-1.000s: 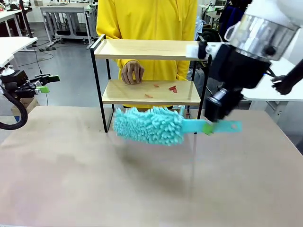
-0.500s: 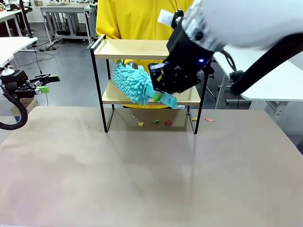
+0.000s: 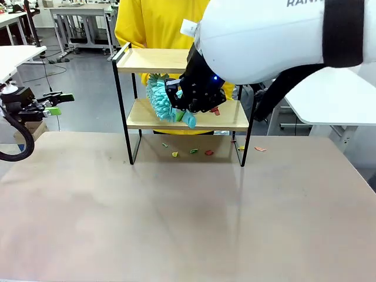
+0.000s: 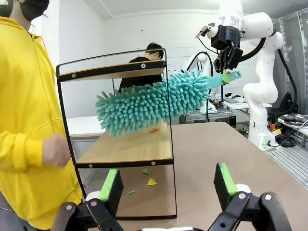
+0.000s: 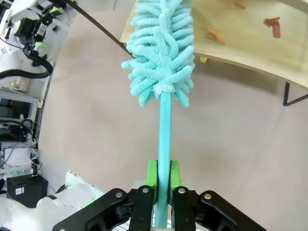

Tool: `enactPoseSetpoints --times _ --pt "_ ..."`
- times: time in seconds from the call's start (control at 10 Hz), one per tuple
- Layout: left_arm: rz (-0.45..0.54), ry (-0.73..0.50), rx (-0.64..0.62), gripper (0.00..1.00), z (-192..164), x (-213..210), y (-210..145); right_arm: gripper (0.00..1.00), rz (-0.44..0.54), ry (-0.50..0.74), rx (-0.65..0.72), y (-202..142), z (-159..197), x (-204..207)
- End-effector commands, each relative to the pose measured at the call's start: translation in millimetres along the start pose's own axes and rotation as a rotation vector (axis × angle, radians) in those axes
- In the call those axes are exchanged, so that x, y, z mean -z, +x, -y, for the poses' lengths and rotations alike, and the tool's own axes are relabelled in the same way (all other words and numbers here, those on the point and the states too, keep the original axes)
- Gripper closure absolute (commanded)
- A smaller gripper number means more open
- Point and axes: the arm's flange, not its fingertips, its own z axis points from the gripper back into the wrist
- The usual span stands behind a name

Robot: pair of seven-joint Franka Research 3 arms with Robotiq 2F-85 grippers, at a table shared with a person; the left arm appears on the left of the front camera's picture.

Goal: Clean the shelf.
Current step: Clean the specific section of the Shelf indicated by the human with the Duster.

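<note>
Duster (image 3: pixel 158 97) of teal chenille, clamped by its flat handle between the closed green pads of the right gripper (image 5: pixel 162 175), reaches in between the two boards of the shelf (image 3: pixel 153 60). The rack stands at the 12 o'clock edge of the table (image 3: pixel 176 223), in front of a person in a yellow hoodie (image 3: pixel 158 23).

The bulky white right arm swings in from 2 o'clock in the front view. Its wrist bends down toward the rack's front and covers the right half of the top board.

The left gripper (image 4: pixel 167 182) hangs at 9 o'clock, off the table's edge, level and aimed toward the rack. Its jaws are spread wide and hold nothing.

The left wrist view takes the rack end-on. There the duster head floats above the lower board, with the person's blurred hand (image 4: pixel 57 150) at 9 o'clock. Whether the fibres touch the wood cannot be told.

The right wrist view looks along the handle and catches orange scraps (image 5: pixel 272 21) on the lower board at 2 to 3 o'clock of the head. The front view shows coloured scraps (image 3: pixel 192 151) on the table, at 6 o'clock beneath the rack.
</note>
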Motion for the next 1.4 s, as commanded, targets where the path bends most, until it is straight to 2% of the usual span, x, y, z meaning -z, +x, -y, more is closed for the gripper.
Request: enactPoseSetpoints --times 0.0,0.3,0.4,0.8,1.0,1.3 --pt "-0.005 0.0 0.008 0.0 0 0 4 0.87 0.02 -0.011 -0.018 -11 5 -12" --pt "-0.005 0.0 0.008 0.0 0 0 4 0.87 0.006 -0.001 -0.009 -6 -2 -8" --pt "-0.005 0.0 0.008 0.0 0 0 4 0.87 0.057 -0.043 -0.019 14 -22 5" --pt "-0.005 0.0 0.008 0.0 0 0 4 0.87 0.122 -0.135 0.051 62 -62 73" --pt "-0.005 0.0 0.008 0.0 0 0 4 0.87 0.166 -0.14 0.059 75 -77 101" --pt "-0.005 0.0 0.008 0.0 0 0 4 0.87 0.218 -0.159 0.095 76 -98 110"
